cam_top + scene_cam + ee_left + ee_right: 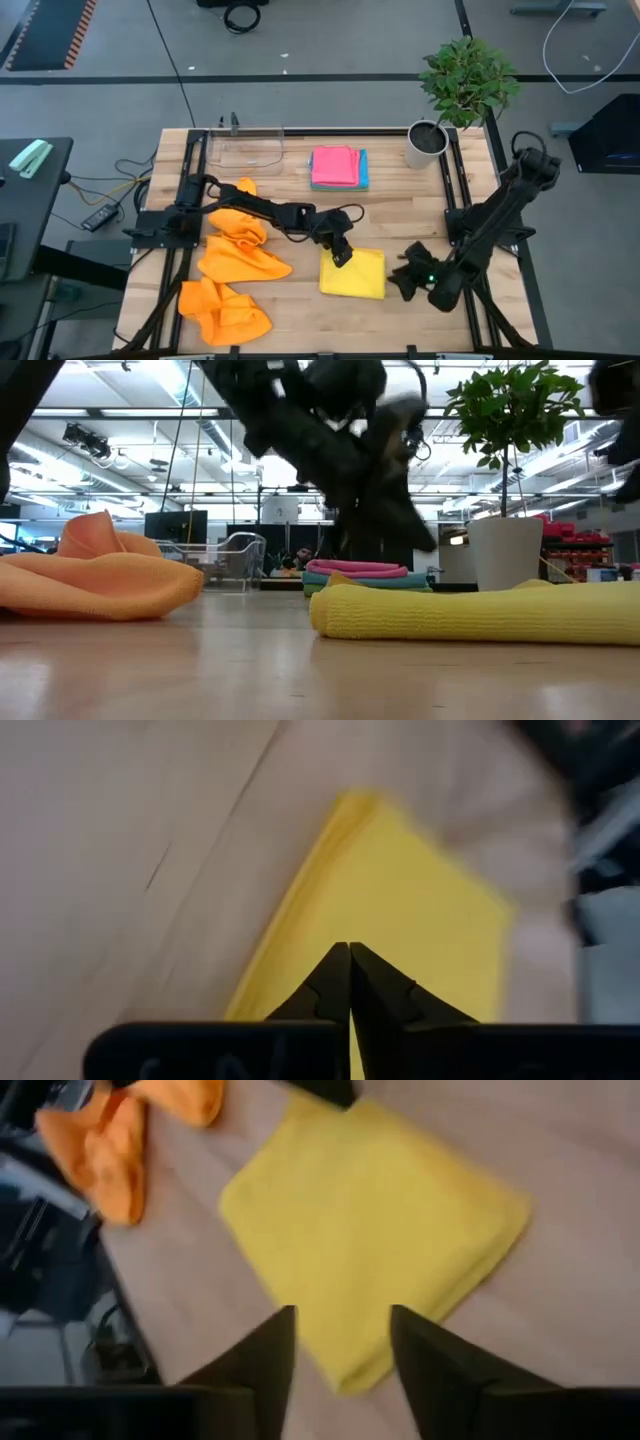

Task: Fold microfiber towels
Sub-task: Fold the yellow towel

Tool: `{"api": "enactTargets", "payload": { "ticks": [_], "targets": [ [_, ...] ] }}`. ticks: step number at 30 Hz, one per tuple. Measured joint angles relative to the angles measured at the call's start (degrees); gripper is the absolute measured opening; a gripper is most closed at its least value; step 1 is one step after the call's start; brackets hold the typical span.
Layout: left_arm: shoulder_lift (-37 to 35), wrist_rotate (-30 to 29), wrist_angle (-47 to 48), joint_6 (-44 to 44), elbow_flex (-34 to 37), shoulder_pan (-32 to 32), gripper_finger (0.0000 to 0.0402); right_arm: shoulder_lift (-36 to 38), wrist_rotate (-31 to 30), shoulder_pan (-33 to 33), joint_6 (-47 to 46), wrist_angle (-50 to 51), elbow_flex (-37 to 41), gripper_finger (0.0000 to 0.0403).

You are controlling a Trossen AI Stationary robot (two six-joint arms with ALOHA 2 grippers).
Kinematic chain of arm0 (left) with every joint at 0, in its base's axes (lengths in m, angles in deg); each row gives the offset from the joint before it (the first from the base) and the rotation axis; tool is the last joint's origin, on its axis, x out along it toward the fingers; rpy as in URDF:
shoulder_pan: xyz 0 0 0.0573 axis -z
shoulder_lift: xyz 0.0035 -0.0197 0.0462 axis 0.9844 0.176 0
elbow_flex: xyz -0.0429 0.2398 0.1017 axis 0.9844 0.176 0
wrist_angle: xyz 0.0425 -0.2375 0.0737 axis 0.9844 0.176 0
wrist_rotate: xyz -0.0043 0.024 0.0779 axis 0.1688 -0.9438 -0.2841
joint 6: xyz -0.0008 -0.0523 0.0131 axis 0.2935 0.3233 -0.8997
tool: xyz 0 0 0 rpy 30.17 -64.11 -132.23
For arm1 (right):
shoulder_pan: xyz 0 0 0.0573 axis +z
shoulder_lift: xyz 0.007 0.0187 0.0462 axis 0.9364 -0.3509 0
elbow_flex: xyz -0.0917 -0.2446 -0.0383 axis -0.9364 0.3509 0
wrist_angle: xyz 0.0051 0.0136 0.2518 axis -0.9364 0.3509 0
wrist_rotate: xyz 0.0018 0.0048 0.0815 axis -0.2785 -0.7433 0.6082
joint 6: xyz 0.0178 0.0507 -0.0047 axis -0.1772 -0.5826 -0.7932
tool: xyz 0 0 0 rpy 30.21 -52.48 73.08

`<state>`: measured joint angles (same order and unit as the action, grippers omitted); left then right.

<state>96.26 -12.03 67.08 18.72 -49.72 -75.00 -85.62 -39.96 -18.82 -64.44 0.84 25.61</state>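
Folded yellow towel (pixel 353 273) lies flat, left tool (pixel 341 257) closed above it

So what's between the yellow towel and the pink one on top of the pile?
The left arm, over bare wooden table, seen in the high view, between the yellow towel and the pink towel.

A potted plant (pixel 455 95) stands at the wooden bench's (pixel 300 310) far right corner; beyond it grey floor (pixel 330 40) with trailing cables, behind it a bright hall under long ceiling lights (pixel 130 455)
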Motion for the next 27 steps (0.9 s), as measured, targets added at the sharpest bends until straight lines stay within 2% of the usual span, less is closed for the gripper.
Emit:
{"api": "enactTargets", "payload": {
  "ticks": [2, 5, 6, 11, 15, 18, 27],
  "targets": [
    [-1.9, -0.1, 0.6, -1.1, -0.1, 0.0, 0.0008, 1.1, 0.0, -1.9, 1.8, 0.7, 0.8, 0.0128],
    [-3.4, -0.1, 1.3, -0.4, -0.1, 1.0, 0.0007, 0.8, 3.1, -5.3, 4.9, 0.2, 2.7, 0.0034],
    [-3.7, -0.2, 1.6, 0.4, -0.1, 1.9, 0.0008, 0.3, 3.9, -6.4, 6.6, -1.4, 3.1, 0.0018],
    [-3.4, -0.6, 6.7, 0.4, -0.1, 9.4, 0.0017, -2.2, 6.9, -10.6, 13.5, -12.2, 6.2, 0.0007],
    [-3.4, -7.2, 13.7, 0.4, 0.0, 13.7, 0.0008, -4.4, 9.0, -13.7, 14.4, -13.9, 8.2, 0.0005],
    [-3.4, -9.8, 16.3, 0.4, 0.0, 14.8, 0.0007, -6.0, 10.5, -15.6, 14.7, -15.2, 9.6, 0.0004],
    [-0.3, -11.2, 17.0, 2.2, -0.1, 14.8, 0.0027, -6.8, 11.7, -18.5, 17.1, -16.7, 10.8, 0.0003]
  ]
}}
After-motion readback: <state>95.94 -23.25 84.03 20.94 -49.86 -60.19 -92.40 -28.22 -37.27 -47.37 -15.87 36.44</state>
